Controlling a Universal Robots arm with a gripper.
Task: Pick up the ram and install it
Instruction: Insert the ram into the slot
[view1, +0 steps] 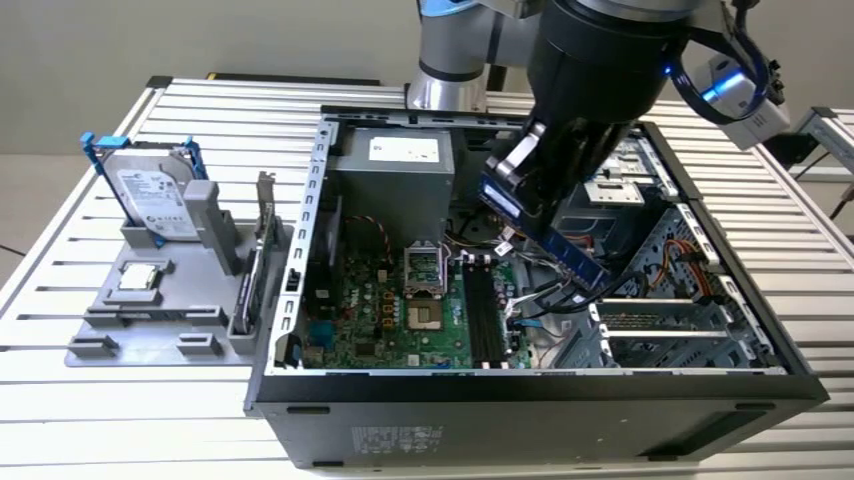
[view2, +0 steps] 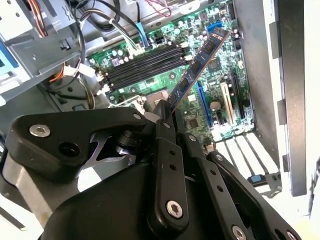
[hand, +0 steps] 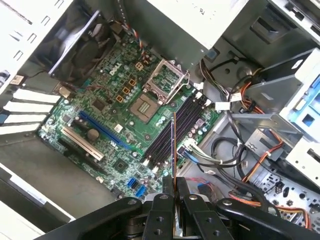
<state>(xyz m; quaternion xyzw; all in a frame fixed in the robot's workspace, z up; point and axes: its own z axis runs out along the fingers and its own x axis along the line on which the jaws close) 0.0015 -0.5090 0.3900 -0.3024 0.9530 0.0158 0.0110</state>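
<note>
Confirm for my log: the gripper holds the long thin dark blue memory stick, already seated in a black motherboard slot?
Not seated. The gripper holds the long thin dark blue memory stick, but in the air, clear of the empty black motherboard slots, as the second wrist view shows.

Slatted aluminium table (view1: 200, 110), two things on it.
An open black computer case (view1: 534, 405) stands directly beneath the gripper (view1: 523, 190); a grey parts fixture (view1: 140, 315) lies well off to the exterior view's left of the gripper, just beside the case's wall.
</note>
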